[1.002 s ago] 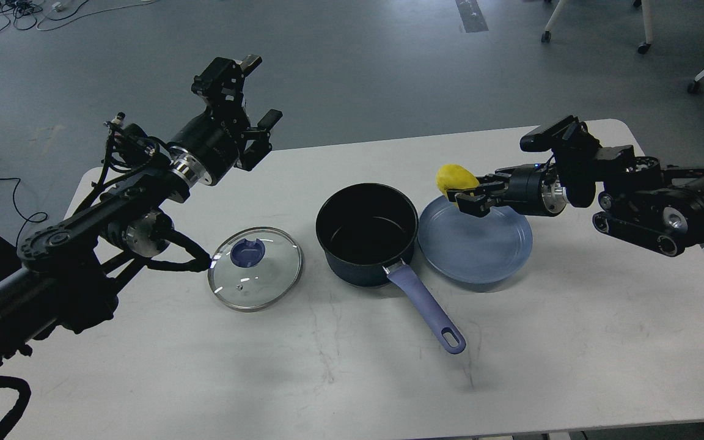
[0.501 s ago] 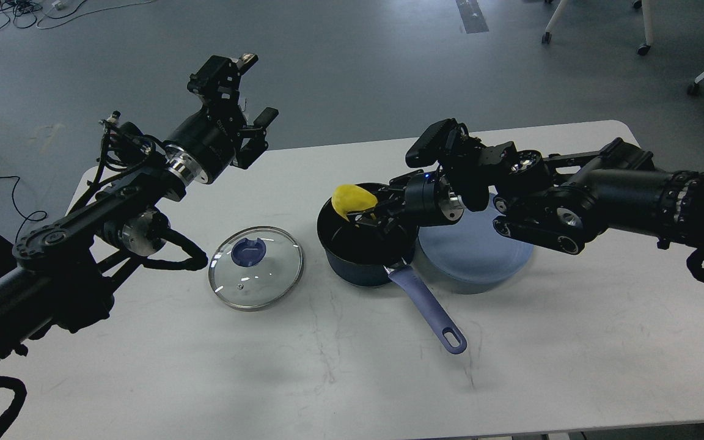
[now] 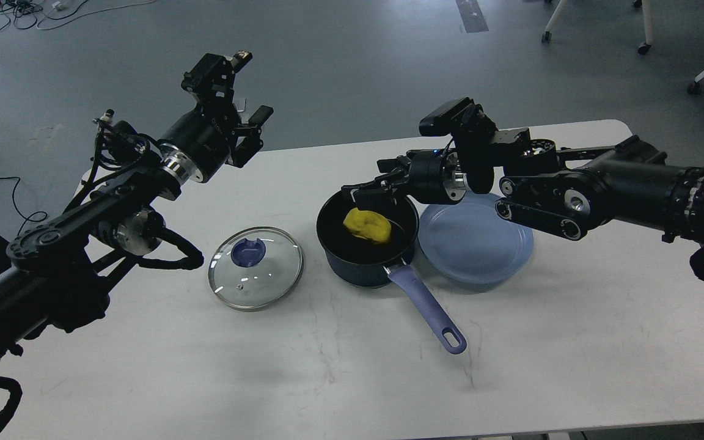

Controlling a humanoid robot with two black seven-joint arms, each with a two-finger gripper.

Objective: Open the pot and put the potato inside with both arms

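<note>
The dark navy pot [image 3: 358, 269] stands open at the middle of the white table [image 3: 352, 379], its lavender handle [image 3: 428, 311] pointing toward the front right. The yellow potato [image 3: 367, 225] lies inside the pot. The glass lid [image 3: 255, 267] with a blue knob lies flat on the table to the pot's left. My right gripper [image 3: 369, 186] is open and empty, just above the pot's far rim. My left gripper [image 3: 239, 91] is open and empty, raised high above the table's far left edge, well away from the lid.
A flat light-blue plate [image 3: 480, 250] sits right of the pot, touching or nearly touching it, under my right arm. Grey floor with cables lies beyond the table's far edge. Chair legs stand at the far right.
My right gripper carried the potato from above the plate leftward over the pot, opened and let it drop in, then rose slightly. My left arm drifted slightly left and up.
</note>
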